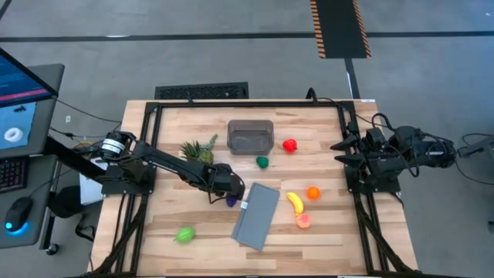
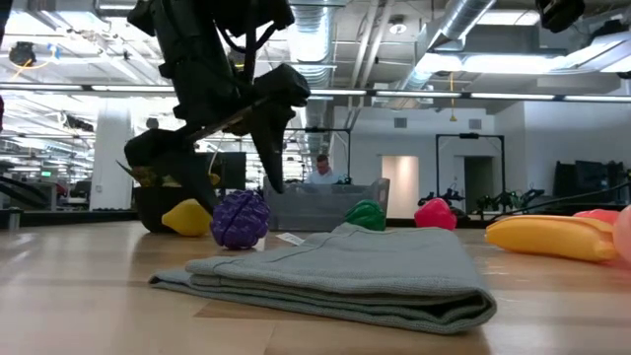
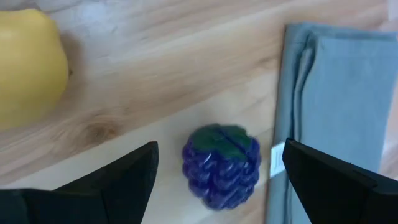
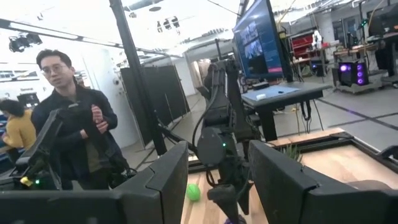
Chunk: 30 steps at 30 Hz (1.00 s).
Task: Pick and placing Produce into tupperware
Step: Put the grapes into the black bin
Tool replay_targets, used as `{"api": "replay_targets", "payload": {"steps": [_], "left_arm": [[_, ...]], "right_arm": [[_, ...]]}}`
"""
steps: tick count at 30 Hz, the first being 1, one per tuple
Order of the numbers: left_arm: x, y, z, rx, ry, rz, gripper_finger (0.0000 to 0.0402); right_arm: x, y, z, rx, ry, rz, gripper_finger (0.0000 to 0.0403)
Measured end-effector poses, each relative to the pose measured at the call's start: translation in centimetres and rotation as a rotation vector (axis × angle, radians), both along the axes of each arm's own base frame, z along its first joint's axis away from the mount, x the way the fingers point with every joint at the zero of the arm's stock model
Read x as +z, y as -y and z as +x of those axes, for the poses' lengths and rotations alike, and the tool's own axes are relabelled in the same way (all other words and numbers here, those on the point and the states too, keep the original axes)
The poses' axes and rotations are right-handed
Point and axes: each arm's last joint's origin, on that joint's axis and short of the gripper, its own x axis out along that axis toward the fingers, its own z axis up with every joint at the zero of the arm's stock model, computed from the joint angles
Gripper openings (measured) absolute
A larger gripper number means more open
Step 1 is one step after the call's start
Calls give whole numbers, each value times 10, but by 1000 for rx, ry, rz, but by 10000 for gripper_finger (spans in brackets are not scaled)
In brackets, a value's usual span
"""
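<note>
**Purple grape toy sits directly between the left claw's spread fingers**

Purple produce (image 3: 221, 165), a small knobbly grape cluster with a green leaf cap, rests on the tabletop (image 3: 155, 81) straight below the left claw (image 3: 217, 171). The claw is spread wide, one dark finger on each side of the grape and clear of it, so the next move looks like a straight drop and a squeeze. The grape is roundish, slightly longer from leaf cap to tip, and that length runs across the line between the fingers.

Just past one finger lies a folded grey-blue cloth (image 3: 336, 81), close enough that the finger could catch its edge. A yellow fruit (image 3: 28, 65) sits farther off on the opposite side.

The tupperware (image 1: 250, 136) stands near, beyond the claw toward the tabletop's far edge.

The right claw (image 1: 343, 150) waits well apart at the tabletop's right edge, fingers spread, holding nothing.
</note>
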Motion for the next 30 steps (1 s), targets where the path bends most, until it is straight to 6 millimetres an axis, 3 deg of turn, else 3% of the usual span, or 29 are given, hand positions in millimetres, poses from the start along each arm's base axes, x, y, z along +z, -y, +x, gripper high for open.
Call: {"api": "replay_targets", "payload": {"steps": [18,30], "left_arm": [[-2,2,4,-36,-7,-29,331],[-16,5,11,-63,-12,-77,331]], "right_arm": [[0,0,0,1,-3,8,192],[0,0,0,2,-4,12,187]]}}
